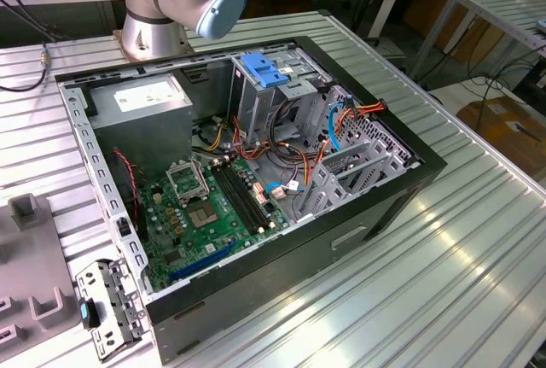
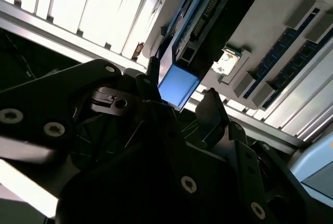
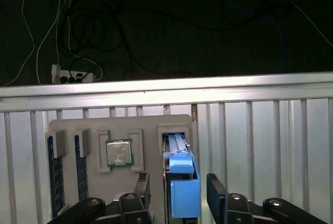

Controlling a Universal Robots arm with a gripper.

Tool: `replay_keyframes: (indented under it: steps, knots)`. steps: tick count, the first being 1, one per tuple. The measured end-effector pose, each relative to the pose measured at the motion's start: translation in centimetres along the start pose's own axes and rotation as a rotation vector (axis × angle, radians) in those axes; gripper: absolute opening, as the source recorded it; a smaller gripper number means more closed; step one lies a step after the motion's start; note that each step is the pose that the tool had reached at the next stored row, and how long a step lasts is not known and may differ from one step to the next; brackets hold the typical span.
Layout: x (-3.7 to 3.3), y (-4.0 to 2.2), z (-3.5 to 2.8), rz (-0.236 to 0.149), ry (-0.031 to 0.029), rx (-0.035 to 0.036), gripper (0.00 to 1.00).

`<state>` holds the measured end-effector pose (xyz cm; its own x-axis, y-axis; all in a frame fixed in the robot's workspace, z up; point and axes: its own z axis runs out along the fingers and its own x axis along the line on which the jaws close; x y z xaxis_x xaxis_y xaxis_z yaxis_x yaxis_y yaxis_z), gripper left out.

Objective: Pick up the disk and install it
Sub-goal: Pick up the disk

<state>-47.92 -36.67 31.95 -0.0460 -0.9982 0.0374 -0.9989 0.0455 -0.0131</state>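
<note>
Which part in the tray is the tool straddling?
The disk in its blue carrier, standing on edge between the fingers of the tool; the processor chip and memory sticks lie apart.

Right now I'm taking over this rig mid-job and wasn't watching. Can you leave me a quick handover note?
Tool: open, one finger on either side of the disk, with a gap on each side in the first wrist view.
Disk: standing on edge in its slot in the grey holder tray.
Computer case: lying open in the exterior view.
Done: tool lined up around the disk.
Left: disk not yet gripped, lifted or installed.
</note>
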Motion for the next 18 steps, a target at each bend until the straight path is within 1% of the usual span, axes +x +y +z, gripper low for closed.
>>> replay_keyframes:
  steps: [2,3,4,5,7,8,11,13,16,18]
  knots:
    - [-0.01,0.01,0.37,-0.004,-0.0001,0.0002,0.56]
    - [-0.02,0.01,0.68,-0.007,-0.0001,0.0003,0.56]
    - [-0.03,0.01,0.80,-0.007,-0.0007,0.0003,0.54]
    - [-0.03,0.01,0.85,-0.007,-0.0008,0.0002,0.47]
    - [-0.03,0.01,0.84,-0.007,-0.0008,0.0000,0.47]
    - [-0.03,0.01,0.85,-0.007,-0.0008,0.0000,0.41]
    - [-0.05,0.00,1.02,-0.007,-0.0010,0.0006,0.41]
    - [-0.12,0.00,1.34,-0.007,-0.0008,0.0003,0.41]
    - [-0.23,-0.03,1.97,-0.007,-0.0008,-0.0001,0.41]
    - [-0.25,-0.02,2.17,-0.007,-0.0008,-0.0002,0.41]
